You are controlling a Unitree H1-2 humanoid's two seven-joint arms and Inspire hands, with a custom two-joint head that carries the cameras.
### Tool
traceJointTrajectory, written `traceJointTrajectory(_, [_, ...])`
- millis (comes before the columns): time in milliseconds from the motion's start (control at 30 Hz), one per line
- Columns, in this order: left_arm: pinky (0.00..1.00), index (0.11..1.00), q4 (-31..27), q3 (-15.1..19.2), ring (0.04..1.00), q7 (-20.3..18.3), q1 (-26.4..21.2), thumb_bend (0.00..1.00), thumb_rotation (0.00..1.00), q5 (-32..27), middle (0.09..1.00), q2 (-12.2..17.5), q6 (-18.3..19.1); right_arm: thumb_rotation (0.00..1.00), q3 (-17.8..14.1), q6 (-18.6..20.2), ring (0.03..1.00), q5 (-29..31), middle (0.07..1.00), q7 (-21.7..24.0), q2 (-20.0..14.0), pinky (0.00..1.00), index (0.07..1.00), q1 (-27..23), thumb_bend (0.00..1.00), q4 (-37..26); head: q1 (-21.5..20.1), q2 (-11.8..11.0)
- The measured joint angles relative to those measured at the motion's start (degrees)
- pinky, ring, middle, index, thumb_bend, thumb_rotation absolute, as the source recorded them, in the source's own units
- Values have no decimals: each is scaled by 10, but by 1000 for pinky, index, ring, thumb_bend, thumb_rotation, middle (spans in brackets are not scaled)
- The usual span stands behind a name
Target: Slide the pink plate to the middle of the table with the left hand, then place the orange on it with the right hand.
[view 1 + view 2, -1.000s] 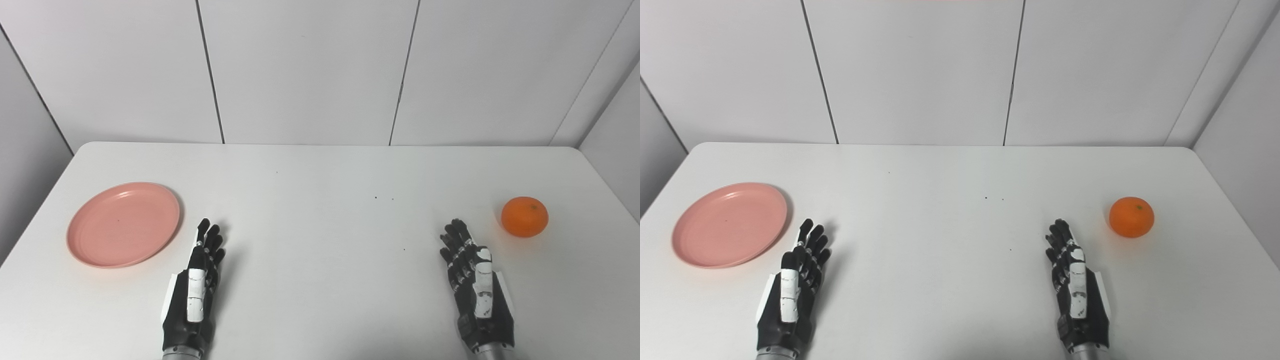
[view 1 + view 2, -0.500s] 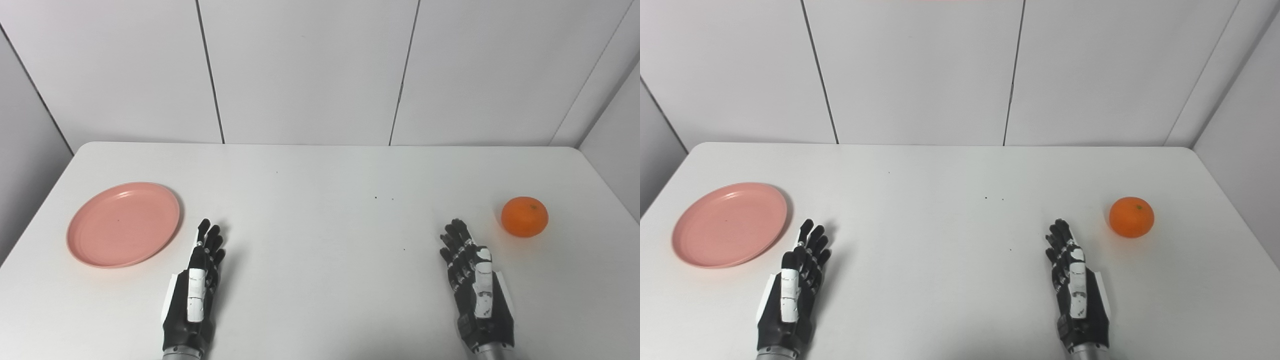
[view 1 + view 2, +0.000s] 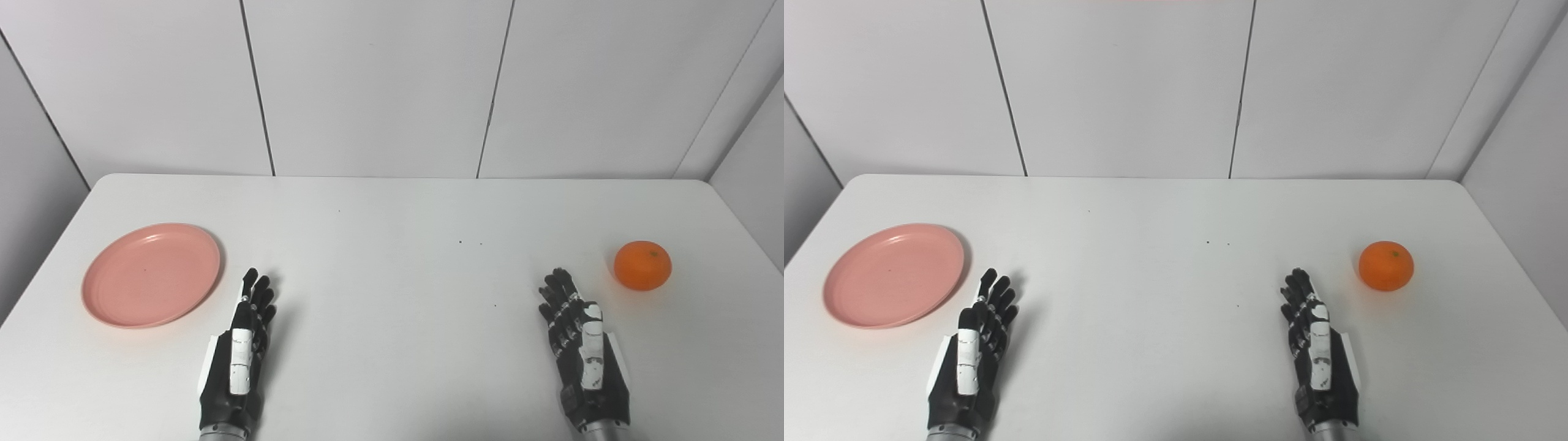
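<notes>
A pink plate (image 3: pixel 150 274) lies empty on the left side of the white table (image 3: pixel 392 220). An orange (image 3: pixel 642 264) sits on the right side of the table. My left hand (image 3: pixel 239 355) rests near the front edge, just right of and below the plate, fingers stretched out, open and empty, not touching it. My right hand (image 3: pixel 582 352) rests near the front edge, left of and below the orange, also open and empty. The same scene shows in the right eye view, with the plate (image 3: pixel 893 274), the orange (image 3: pixel 1385 265) and both hands (image 3: pixel 971 358) (image 3: pixel 1317 355).
White wall panels (image 3: pixel 380 86) stand behind the table's far edge. Grey walls close in at the left and right sides. A few tiny dark specks (image 3: pixel 460 242) mark the table's middle.
</notes>
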Motion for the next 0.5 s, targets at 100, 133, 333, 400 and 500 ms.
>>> traceJointTrajectory(100, [1000, 1000, 0, 0, 999, 0, 0, 777, 1000, 0, 992, 0, 0, 993, 0, 0, 968, 0, 948, 0, 0, 1000, 933, 0, 905, 0, 0, 0])
traceJointTrajectory(133, [1000, 1000, 0, 0, 999, 0, 0, 775, 1000, 0, 992, 0, 0, 994, 0, 0, 969, 0, 949, 0, 0, 1000, 934, 0, 905, 0, 0, 0])
traceJointTrajectory(333, [1000, 1000, 0, 0, 997, 0, 0, 780, 1000, 1, 991, 0, 0, 999, 0, 0, 968, 0, 947, 0, 0, 1000, 933, 0, 905, 0, 2, -3])
traceJointTrajectory(400, [1000, 1000, 0, 0, 998, 0, 0, 777, 1000, 1, 991, 0, 0, 1000, 0, 0, 967, 0, 947, 0, 0, 1000, 933, 0, 904, 0, 2, -3])
traceJointTrajectory(500, [1000, 1000, 0, 0, 999, 0, 0, 770, 1000, 1, 991, 0, 0, 996, 0, 0, 969, 1, 949, 0, -1, 1000, 935, 0, 907, 0, 5, -7])
